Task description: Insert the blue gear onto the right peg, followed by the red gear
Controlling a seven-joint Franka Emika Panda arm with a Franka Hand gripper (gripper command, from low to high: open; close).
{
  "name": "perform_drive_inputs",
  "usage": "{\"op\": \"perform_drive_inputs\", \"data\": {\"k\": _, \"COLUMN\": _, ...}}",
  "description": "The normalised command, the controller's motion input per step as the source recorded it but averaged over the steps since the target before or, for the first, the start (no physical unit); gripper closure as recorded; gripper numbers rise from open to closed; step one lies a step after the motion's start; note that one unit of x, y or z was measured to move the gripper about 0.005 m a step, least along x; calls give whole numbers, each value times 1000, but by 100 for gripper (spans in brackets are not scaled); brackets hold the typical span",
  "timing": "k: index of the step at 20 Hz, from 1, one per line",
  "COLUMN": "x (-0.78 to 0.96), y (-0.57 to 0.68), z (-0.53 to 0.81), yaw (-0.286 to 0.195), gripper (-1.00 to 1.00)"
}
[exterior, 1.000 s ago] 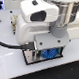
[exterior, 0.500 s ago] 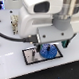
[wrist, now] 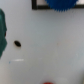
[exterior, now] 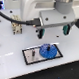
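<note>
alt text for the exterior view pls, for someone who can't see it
A blue gear sits on a grey, black-bordered plate on a white table, with the robot's gripper raised above it, empty and open. No red gear is visible here.

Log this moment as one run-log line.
blue gear: on grey plate, at a peg | gripper: open, empty, above plate | red gear: sliver at wrist-view edge, not placed | next: fetch red gear
</note>
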Motion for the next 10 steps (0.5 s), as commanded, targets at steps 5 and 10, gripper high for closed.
{"op": "perform_drive_inputs", "data": {"k": 5, "x": -795, "y": 111, "z": 8, "yaw": 0, "gripper": -100}}
{"op": "perform_drive_inputs", "data": {"k": 10, "x": -728, "y": 43, "z": -96, "yaw": 0, "gripper": -100}}
